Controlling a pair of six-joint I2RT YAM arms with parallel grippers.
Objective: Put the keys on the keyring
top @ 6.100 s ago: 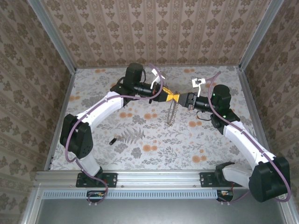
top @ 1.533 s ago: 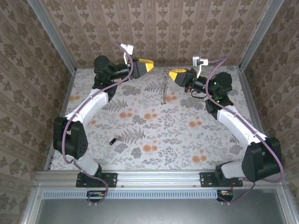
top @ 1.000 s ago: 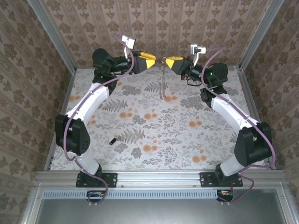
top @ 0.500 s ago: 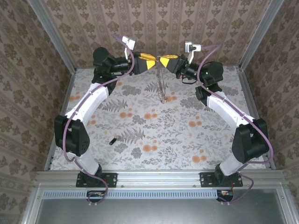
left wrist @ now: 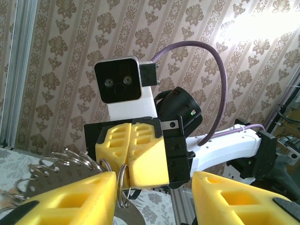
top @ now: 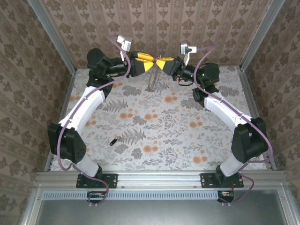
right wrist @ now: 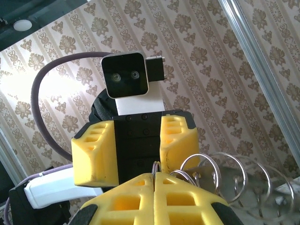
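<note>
The keyring [top: 152, 84] hangs in the air near the back wall, under the two grippers, which meet tip to tip. It is a thin grey metal piece [right wrist: 262, 180] with several small wire loops [left wrist: 51, 165] along its rim. My right gripper [top: 160, 63] [right wrist: 153, 177] is shut on one of those loops [right wrist: 157, 166]. My left gripper [top: 149, 63] [left wrist: 153, 185] faces it with its fingers [left wrist: 65, 197] wide apart; the pinched loop [left wrist: 123, 186] sits beside its left finger. A small dark key [top: 112, 141] lies on the table at front left, far from both grippers.
Patterned walls close in the back and both sides, with metal posts [top: 56, 42] at the corners. The floral table [top: 164, 136] ends at a metal rail [top: 150, 177] in front. Purple cables [top: 208, 47] loop above the wrists.
Both arms rose and swung toward the back wall. The right gripper carried the keyring up and left until its tip met the left gripper's open fingers. The key stayed put.
</note>
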